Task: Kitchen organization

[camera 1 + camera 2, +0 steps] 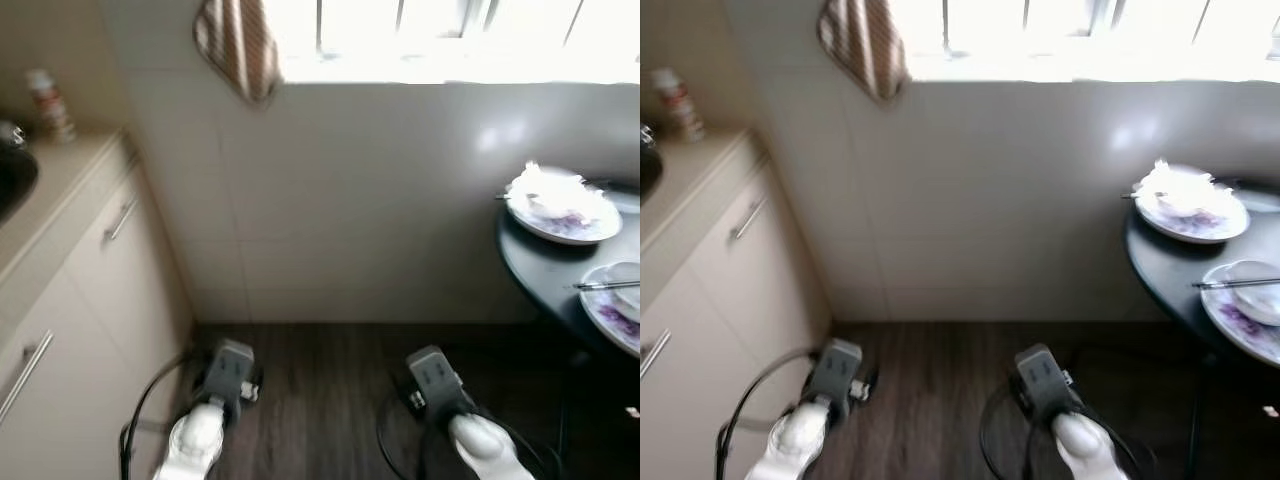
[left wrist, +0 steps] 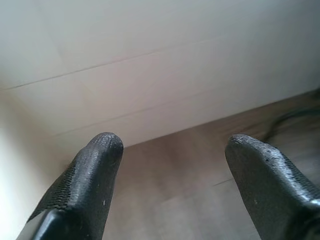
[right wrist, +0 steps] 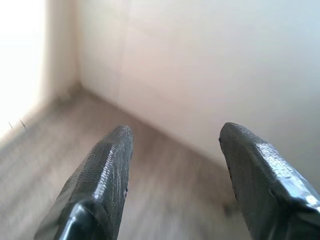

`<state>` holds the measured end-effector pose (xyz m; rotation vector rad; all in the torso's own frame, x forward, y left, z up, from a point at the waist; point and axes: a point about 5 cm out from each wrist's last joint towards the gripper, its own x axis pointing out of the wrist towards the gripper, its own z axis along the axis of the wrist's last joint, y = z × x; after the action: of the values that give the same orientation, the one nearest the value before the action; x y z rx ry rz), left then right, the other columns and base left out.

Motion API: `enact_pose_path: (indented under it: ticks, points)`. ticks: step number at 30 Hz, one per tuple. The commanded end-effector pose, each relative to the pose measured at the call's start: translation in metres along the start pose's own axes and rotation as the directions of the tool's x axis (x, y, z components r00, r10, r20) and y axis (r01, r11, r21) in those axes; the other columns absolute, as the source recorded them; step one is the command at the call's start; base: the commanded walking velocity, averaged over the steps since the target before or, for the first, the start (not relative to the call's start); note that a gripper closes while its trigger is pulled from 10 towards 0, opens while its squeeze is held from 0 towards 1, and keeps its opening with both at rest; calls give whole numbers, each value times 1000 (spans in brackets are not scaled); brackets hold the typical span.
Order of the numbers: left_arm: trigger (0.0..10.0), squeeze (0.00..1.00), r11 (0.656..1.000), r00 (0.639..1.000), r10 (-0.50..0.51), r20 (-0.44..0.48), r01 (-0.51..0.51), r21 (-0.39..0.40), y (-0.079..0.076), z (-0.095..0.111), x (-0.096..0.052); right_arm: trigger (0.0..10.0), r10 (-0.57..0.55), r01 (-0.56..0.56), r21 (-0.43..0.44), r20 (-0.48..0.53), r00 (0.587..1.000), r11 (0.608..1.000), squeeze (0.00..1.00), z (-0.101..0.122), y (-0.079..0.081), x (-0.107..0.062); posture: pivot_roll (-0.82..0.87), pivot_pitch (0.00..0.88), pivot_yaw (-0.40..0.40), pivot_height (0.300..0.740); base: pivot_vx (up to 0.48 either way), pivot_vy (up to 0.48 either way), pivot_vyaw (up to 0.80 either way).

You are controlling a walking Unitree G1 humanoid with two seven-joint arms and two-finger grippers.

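One bottle [image 1: 48,103] stands on the left counter [image 1: 60,185], one striped towel [image 1: 238,42] hangs by the window, left tool [image 2: 170,185] and right tool [image 3: 175,180] hang spread and empty above the floor, and two plates [image 1: 563,210] [image 1: 615,305] sit on the right round counter [image 1: 540,265].

A home kitchen: cream cabinets [image 1: 90,270] with bar handles under a beige surface [image 1: 55,175], white tiled wall [image 1: 360,200], striped towel [image 1: 238,42] by a bright window, used plates [image 1: 562,205] on a round dark surface [image 1: 1180,265].
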<state>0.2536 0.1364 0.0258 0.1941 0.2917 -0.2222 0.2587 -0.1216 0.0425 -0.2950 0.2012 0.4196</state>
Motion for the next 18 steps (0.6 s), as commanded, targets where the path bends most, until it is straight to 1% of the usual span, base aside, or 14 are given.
enact_pose_path:
  ticks: [1,8,10,13,14,15,16,17,18]
  points:
    - [10000,0,1000,1000,8,-13,-8,-2,5,-5,-5,10000,-14,14,-7,-18,1000,1000,0,-7,-7,-6,10,0,-62,740,0,0,0]
    - [10000,0,1000,1000,1,-4,-1,-10,5,-7,-3,10000,-13,13,-10,4,1000,1000,0,-10,-7,-4,11,0,-63,740,0,0,0]
    - [10000,0,1000,1000,-4,-1,4,11,5,-6,-5,10000,-18,18,-27,12,1000,999,0,-9,-8,-4,12,0,-61,740,0,0,0]
    - [10000,0,999,1000,-9,7,9,49,4,-4,-9,10000,-56,59,-125,26,998,990,0,-5,-13,-6,14,0,-61,740,0,0,0]
    - [10000,0,998,1000,-9,9,9,57,4,-4,-10,10000,-67,70,-146,27,997,987,0,-4,-14,-6,14,0,-61,740,0,0,0]
    - [10000,0,996,1000,-13,8,12,84,4,-3,-12,10000,-88,91,-186,26,996,978,0,-3,-17,-6,11,0,-59,740,0,0,0]
    - [10000,0,993,1000,-15,25,12,119,5,-1,-15,10000,-117,122,-215,33,993,969,0,-1,-21,-6,10,0,-58,740,0,0,0]
    - [10000,0,990,999,-17,38,12,142,5,1,-17,10000,-136,141,-232,39,990,962,0,0,-23,-6,12,0,-57,740,0,0,0]
    - [10000,0,990,999,-17,38,12,142,5,1,-17,10000,-136,141,-232,39,990,962,0,0,-23,-6,12,0,-57,740,0,0,0]
